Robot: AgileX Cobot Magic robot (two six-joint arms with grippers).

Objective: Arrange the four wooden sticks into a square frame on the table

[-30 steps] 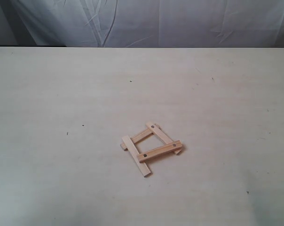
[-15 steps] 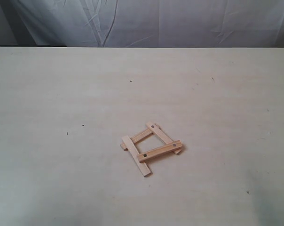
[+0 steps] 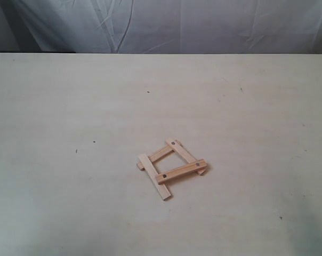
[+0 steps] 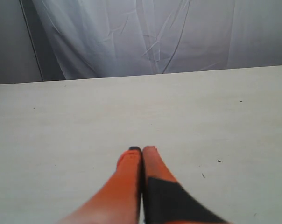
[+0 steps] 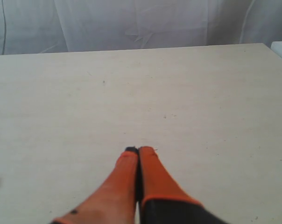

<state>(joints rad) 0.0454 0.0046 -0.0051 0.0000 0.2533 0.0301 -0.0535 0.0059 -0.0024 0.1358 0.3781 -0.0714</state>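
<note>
The four wooden sticks lie overlapped as a small hollow square frame (image 3: pixel 171 167) on the pale table (image 3: pixel 70 106), a little right of centre in the exterior view. Its near stick (image 3: pixel 180 171) with dark dots rests on top of the left stick (image 3: pixel 154 176) and right stick (image 3: pixel 185 156); the far stick (image 3: pixel 161 154) lies under them. Neither arm shows in the exterior view. My left gripper (image 4: pixel 142 150) is shut with nothing in it, over bare table. My right gripper (image 5: pixel 139 150) is shut and holds nothing, also over bare table. The frame is out of the left wrist view; a blurred bit of it shows at the left edge of the right wrist view.
A wrinkled white cloth backdrop (image 3: pixel 177 24) hangs behind the table's far edge. A few tiny dark specks (image 3: pixel 148 92) dot the tabletop. The table's right corner (image 5: pixel 267 46) shows in the right wrist view.
</note>
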